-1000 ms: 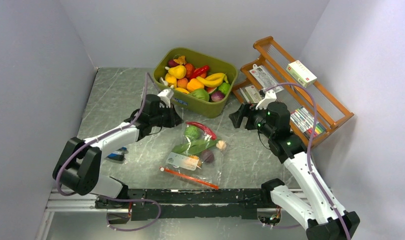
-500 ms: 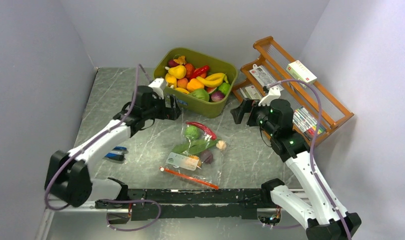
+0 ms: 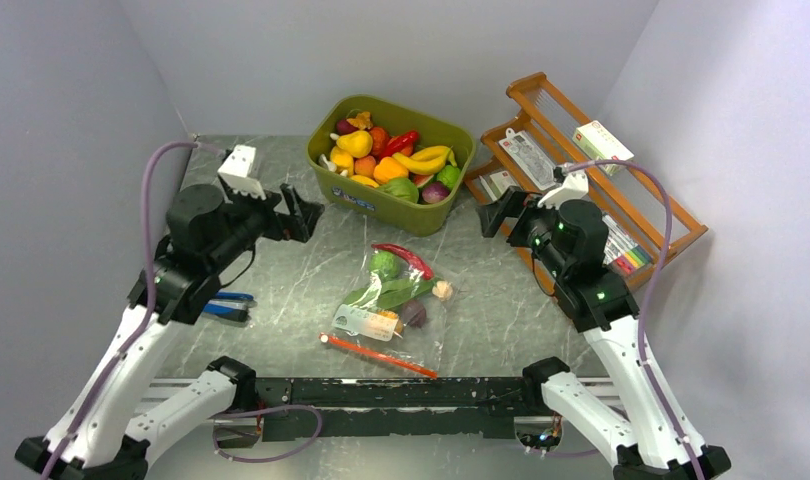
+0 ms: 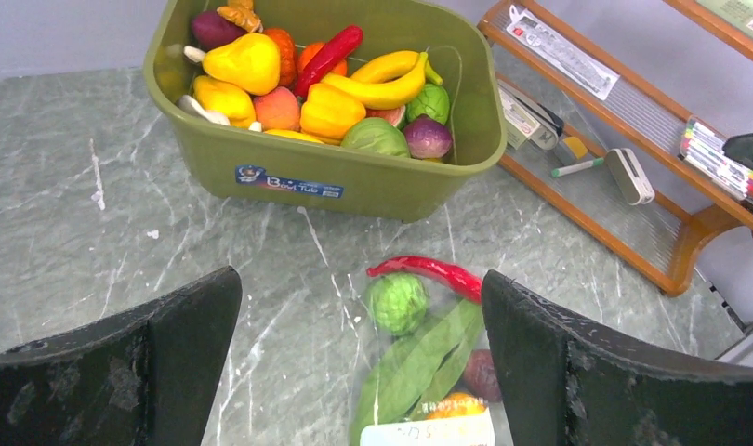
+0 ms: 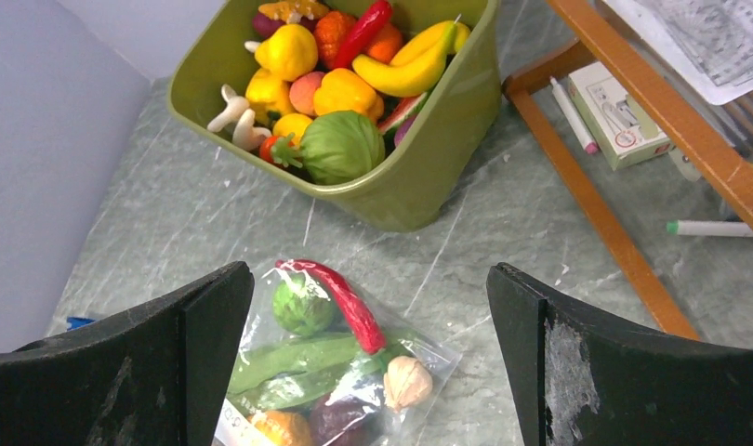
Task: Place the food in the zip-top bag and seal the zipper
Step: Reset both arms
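Since a second ago, both my arms have drawn back from the zip-top bag (image 3: 393, 305), the left one swinging far out to its own side. From above, my left gripper (image 3: 306, 215) and right gripper (image 3: 493, 212) both stand wide open and empty, well apart from the bag, which lies flat on the table between them, closer to my bases than either hand. Its long axis runs from the green tub (image 3: 381, 207) toward me. The zipper (image 3: 379, 357) crosses the near edge, left to right, slanting slightly. Inside I see the green round one (image 3: 385, 264), red chili (image 3: 406, 258), leaves (image 3: 386, 293), purple bulb (image 3: 414, 312) and pale piece (image 3: 442, 290). Whether the zipper is sealed I cannot tell. Through my left wrist camera, my left gripper (image 4: 359, 274) frames the bag's far end (image 4: 419, 372) below the tub (image 4: 336, 177). Through my right wrist camera, my right gripper (image 5: 370, 268) looks down on the chili (image 5: 340, 297) in the bag (image 5: 429, 348). Neither wrist view shows the zipper. I judge my left hand slightly nearer the zipper's left end.
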`<state>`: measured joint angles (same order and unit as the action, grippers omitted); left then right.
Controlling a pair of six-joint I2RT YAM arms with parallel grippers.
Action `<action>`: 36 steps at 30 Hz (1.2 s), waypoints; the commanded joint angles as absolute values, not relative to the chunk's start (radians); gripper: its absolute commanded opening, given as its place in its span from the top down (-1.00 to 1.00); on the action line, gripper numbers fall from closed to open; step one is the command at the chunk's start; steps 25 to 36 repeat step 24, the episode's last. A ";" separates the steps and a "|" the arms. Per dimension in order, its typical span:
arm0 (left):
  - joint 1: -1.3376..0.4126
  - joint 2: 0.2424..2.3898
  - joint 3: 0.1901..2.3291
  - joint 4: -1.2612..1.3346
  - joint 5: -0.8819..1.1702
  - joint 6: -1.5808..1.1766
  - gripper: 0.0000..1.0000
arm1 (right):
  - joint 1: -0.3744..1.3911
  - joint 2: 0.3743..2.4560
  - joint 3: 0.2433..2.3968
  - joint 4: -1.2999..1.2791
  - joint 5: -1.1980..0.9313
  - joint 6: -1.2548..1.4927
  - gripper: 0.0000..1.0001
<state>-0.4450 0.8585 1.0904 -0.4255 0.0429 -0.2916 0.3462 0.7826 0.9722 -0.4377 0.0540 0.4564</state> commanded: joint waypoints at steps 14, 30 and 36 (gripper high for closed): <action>-0.442 0.578 0.939 -0.482 0.053 -0.348 -0.99 | 0.342 0.677 0.948 -0.480 0.049 0.543 -1.00; -0.442 0.562 0.954 -0.498 0.069 -0.342 -0.98 | 0.344 0.703 0.954 -0.507 0.047 0.569 -1.00; -0.442 0.562 0.954 -0.498 0.069 -0.342 -0.98 | 0.344 0.703 0.954 -0.507 0.047 0.569 -1.00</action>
